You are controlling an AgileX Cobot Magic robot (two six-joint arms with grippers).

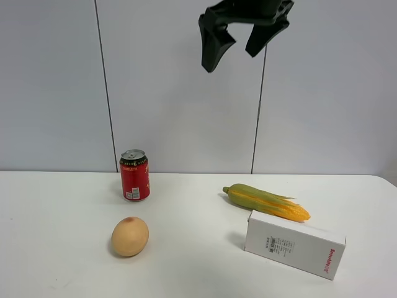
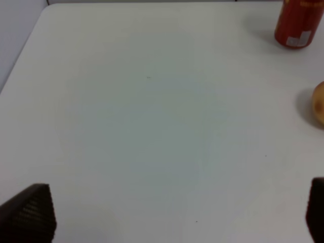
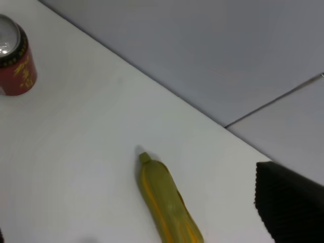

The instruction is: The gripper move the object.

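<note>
The ear of corn (image 1: 267, 202) lies on the white table (image 1: 62, 248) right of centre, with its green husk end pointing left and its yellow kernels to the right. It touches or nearly touches the white box (image 1: 294, 244) in front of it. My right gripper (image 1: 232, 59) hangs high above the table, open and empty, up and a little left of the corn. The right wrist view shows the corn's husk end (image 3: 167, 202) below and one black finger (image 3: 291, 207). My left gripper (image 2: 172, 217) is open over bare table and is out of the exterior view.
A red soda can (image 1: 134, 175) stands upright at the back left; it also shows in the left wrist view (image 2: 298, 23) and the right wrist view (image 3: 15, 66). A round tan fruit (image 1: 129, 236) lies in front of it. A grey panelled wall is behind.
</note>
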